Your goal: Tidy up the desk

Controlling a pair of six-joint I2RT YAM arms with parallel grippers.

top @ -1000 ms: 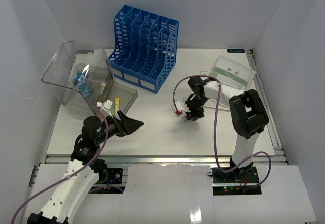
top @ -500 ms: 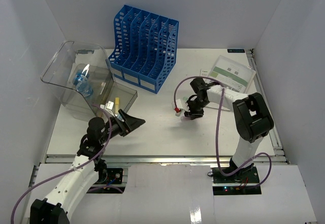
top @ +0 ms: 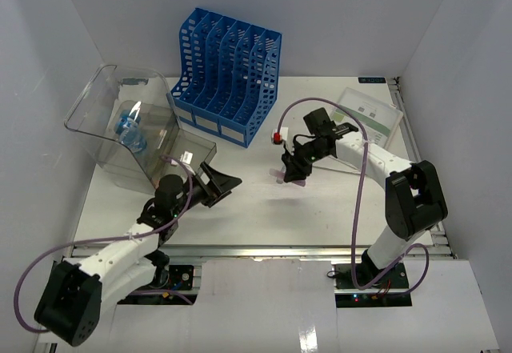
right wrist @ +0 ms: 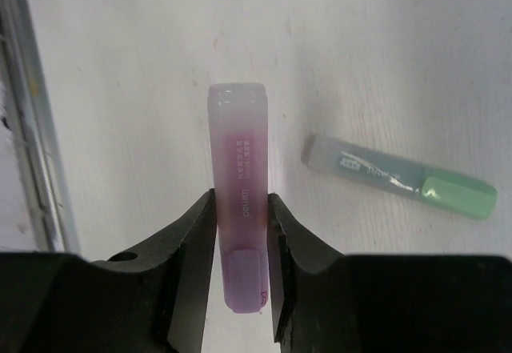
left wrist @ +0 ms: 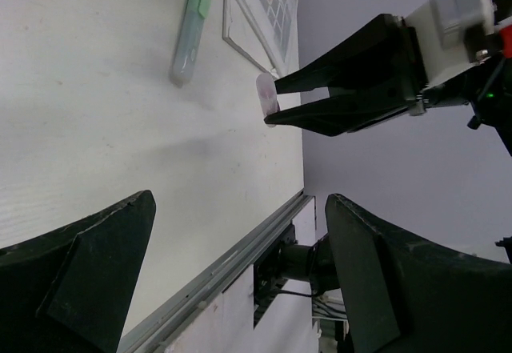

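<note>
White desk (top: 256, 205); highlighter (right wrist: 238, 161) in right gripper (right wrist: 240, 199)

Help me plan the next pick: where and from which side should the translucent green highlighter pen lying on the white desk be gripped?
Grip the translucent green highlighter pen at mid-barrel, coming straight down from above, jaws across its narrow width. It lies flat on the white desk, long and slim, with bare surface along both long sides.
</note>
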